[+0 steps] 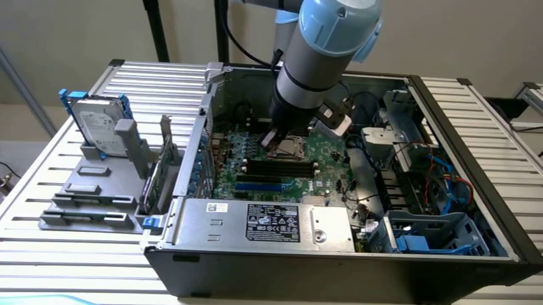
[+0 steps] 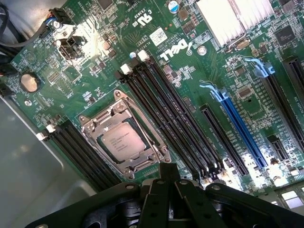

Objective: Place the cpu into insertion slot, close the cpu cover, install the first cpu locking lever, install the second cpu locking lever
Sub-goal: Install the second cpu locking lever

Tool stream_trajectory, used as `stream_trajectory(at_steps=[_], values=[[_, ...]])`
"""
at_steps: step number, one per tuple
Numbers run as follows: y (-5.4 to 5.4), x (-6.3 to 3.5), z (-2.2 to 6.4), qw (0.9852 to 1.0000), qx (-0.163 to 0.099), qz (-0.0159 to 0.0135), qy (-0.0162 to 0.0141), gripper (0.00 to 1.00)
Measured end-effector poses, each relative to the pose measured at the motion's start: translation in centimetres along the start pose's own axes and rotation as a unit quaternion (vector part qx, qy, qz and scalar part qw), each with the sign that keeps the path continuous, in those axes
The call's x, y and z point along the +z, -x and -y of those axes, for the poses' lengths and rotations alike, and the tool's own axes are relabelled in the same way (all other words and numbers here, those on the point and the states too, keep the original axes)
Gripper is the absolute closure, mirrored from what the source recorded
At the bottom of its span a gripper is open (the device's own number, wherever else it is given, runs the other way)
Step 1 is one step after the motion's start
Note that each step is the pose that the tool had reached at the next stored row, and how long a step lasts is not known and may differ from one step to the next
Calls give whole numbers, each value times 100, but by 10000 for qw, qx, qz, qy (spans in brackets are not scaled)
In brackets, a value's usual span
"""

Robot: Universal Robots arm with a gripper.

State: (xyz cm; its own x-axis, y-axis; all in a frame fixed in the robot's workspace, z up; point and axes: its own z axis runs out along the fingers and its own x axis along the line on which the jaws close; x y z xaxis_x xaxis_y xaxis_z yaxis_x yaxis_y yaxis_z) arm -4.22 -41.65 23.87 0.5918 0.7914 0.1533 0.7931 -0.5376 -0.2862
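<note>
The cpu (image 2: 122, 141), a pale silver square chip, lies flat in the insertion slot (image 1: 293, 147) on the green motherboard (image 2: 199, 80). The cpu cover (image 2: 102, 113), a silver metal frame, lies down around the chip, whose face shows through its window. My gripper (image 2: 168, 172) is shut with nothing between its black fingers, and its tips sit just beside the corner of the socket frame. In the exterior view the gripper (image 1: 273, 141) hangs low over the board, right at the socket's edge on the exterior view's left.
Long black memory slots (image 2: 166, 109) run along both sides of the socket. A blue expansion slot (image 2: 240, 128) and a silver heatsink (image 2: 232, 19) lie further off. The open case holds the power supply (image 1: 267, 222), cables (image 1: 441, 171) and a blue drive cage (image 1: 433, 235). A hard drive (image 1: 98, 127) stands outside.
</note>
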Motion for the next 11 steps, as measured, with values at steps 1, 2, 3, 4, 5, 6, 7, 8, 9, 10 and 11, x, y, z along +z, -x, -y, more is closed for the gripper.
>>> stream_trajectory(at_steps=[1,2,3,4,5,6,7,8,9,10,11], values=[[5,8,4,10000,-1,-1,-1,89],[12,18,7,10000,-3,-1,-3,89],[18,29,10,10000,-5,-3,-3,89],[23,40,13,10000,-7,-5,-4,89],[29,50,15,10000,-10,-7,-5,89],[34,62,18,10000,-12,-11,-4,89],[40,74,22,10000,-16,-17,-2,89],[46,87,25,10000,-20,-22,1,89],[51,99,28,10000,-24,-27,4,89],[57,112,34,10000,-29,-33,9,89],[63,124,40,10000,-33,-39,14,89]])
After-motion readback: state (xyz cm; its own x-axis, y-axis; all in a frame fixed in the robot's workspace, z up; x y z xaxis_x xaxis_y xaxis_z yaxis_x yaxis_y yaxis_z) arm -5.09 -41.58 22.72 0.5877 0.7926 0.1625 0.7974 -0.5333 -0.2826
